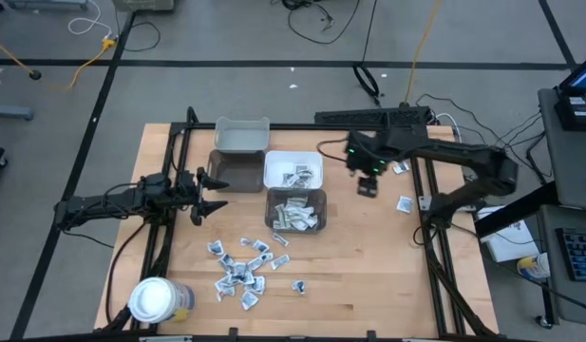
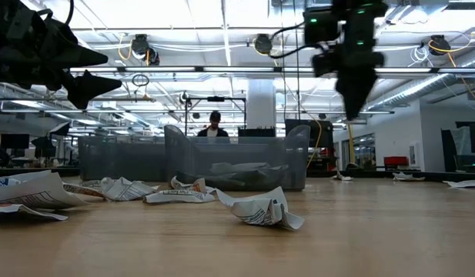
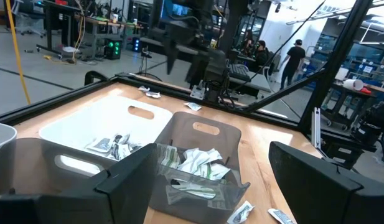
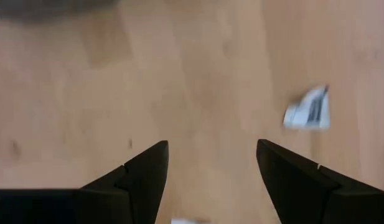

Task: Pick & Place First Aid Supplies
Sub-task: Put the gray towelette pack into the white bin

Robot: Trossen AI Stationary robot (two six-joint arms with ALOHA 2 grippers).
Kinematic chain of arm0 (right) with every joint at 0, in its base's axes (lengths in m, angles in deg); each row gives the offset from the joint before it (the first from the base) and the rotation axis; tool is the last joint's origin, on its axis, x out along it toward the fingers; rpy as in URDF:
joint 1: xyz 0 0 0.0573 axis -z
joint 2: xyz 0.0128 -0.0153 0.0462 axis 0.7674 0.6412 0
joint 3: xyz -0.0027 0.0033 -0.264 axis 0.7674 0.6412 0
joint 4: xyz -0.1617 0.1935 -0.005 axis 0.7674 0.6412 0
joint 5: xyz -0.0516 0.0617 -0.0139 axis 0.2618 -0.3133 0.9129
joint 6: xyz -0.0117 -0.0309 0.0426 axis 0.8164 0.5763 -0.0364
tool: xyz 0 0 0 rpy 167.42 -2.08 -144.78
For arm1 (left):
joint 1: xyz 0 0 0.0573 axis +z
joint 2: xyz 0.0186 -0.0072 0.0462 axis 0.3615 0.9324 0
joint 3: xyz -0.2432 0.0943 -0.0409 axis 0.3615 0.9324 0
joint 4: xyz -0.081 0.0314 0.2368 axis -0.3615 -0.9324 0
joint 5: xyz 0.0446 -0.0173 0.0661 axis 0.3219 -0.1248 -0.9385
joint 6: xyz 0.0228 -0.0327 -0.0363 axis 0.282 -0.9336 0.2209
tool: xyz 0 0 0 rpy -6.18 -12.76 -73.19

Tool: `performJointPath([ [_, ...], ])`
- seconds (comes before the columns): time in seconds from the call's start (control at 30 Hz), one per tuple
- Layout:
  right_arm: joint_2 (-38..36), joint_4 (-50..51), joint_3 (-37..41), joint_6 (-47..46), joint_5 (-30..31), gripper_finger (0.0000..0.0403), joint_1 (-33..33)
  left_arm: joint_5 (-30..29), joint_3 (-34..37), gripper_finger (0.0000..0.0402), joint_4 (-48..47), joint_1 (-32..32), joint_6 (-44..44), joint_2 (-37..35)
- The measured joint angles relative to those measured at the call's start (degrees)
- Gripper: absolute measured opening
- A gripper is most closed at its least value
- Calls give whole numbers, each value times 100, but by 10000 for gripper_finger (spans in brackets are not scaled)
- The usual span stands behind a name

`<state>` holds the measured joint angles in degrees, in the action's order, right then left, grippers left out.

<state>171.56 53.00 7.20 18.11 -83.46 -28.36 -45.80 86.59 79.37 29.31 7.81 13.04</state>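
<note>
Right gripper [image 1: 369, 186] is hovering right of centre, jaws part open, gripping nothing. Left gripper [image 1: 215, 193] is waiting mid-left, wide and likewise empty. Packets [image 1: 243, 271] are lying scattered lower centre; more are filling the grey bin [image 1: 295, 211].

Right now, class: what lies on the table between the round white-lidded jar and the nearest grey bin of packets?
In the high view, loose first aid packets lie scattered on the wood between the jar and the grey bin.
</note>
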Motion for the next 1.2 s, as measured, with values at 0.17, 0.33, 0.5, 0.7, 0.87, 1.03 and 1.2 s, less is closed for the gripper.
performJointPath([
  [0.17,-893,520,765,1,2,238,0,0,0,310,0,-1,0,0],
  [0.33,-1592,1149,1308,4,4,238,4,-2,-1,310,0,0,0,0],
  [0.5,-2040,1518,1664,7,4,238,4,0,1,310,0,-2,0,-2],
  [0.7,-2154,1427,2088,-25,6,238,4,-2,-1,310,0,0,0,0],
  [0.87,-1988,1354,2237,-93,192,238,2,-2,0,310,0,0,0,0],
  [1.03,-1637,1337,2287,-129,306,238,2,-2,-1,310,0,-2,0,0],
  [1.2,-1105,1345,2287,-129,306,238,2,-2,-1,310,0,0,0,0],
])
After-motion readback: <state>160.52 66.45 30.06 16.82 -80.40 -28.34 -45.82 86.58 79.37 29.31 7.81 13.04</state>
